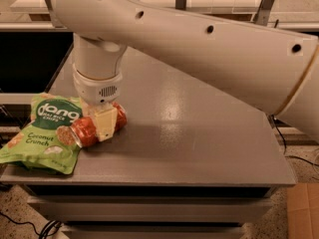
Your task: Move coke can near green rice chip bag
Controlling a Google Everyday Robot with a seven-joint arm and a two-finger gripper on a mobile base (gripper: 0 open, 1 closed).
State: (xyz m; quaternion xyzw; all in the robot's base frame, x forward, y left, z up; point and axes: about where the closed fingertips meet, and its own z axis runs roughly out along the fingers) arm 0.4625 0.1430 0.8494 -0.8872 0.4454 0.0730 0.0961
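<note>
Grey desk [199,148], left edge: gripper [101,127] is releasing the coke can [85,129], which lies on its side touching the green rice chip bag [42,133]. Risk imo: once released it rolls away, or the bag gets nudged off.

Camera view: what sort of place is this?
Probably a lab or office test area: a plain grey table, a cardboard box on the floor. The gripper sits over the coke can beside the chip bag.
</note>
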